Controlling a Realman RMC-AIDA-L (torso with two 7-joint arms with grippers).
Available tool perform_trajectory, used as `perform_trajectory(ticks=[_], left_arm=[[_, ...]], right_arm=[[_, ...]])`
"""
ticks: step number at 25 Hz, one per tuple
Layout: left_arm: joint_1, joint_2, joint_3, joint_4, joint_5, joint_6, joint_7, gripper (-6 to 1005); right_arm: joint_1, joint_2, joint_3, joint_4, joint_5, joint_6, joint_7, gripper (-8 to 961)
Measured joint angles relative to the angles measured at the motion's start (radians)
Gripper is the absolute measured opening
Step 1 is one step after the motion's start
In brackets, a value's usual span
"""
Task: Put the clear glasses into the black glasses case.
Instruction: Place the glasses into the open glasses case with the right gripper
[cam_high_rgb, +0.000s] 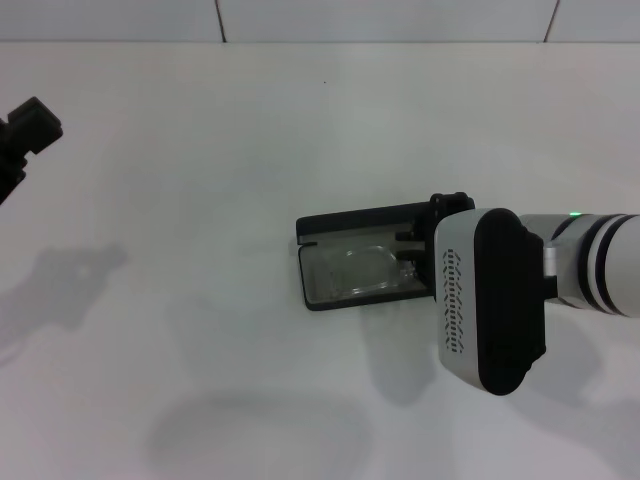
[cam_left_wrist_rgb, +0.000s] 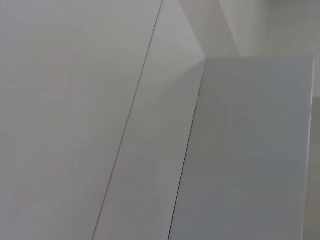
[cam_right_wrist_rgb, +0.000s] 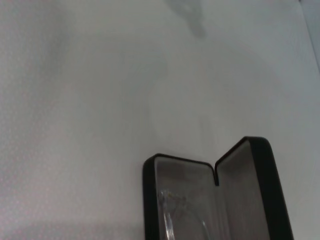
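The black glasses case (cam_high_rgb: 330, 225) lies open at the middle of the white table, lid standing up along its far side. The clear glasses (cam_high_rgb: 362, 268) rest inside on the grey lining. In the right wrist view the case (cam_right_wrist_rgb: 150, 200) shows its lining and the glasses (cam_right_wrist_rgb: 172, 207) as faint clear outlines. My right gripper (cam_high_rgb: 437, 235) is at the case's right end, its dark tips over the tray's right part; the white wrist housing hides most of it. My left gripper (cam_high_rgb: 30, 125) hangs raised at the far left edge, away from the case.
The white table (cam_high_rgb: 200, 150) runs all around the case, with a tiled wall (cam_high_rgb: 380, 20) behind it. The left wrist view shows only pale wall panels (cam_left_wrist_rgb: 75, 100).
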Motion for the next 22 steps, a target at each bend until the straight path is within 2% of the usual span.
perform_trajectory(ticks=[12, 17, 22], left_arm=[[0.007, 0.000, 0.000, 0.000, 0.000, 0.002, 0.004, 60], [0.019, 0.000, 0.000, 0.000, 0.000, 0.004, 0.004, 60], [0.023, 0.001, 0.000, 0.000, 0.000, 0.006, 0.005, 60]], right_arm=[[-0.001, 0.001, -0.028, -0.020, 0.008, 0.032, 0.000, 113], [-0.003, 0.001, -0.040, -0.102, 0.040, -0.100, 0.019, 110], [-0.008, 0.002, 0.010, -0.201, 0.067, -0.272, 0.107, 106]])
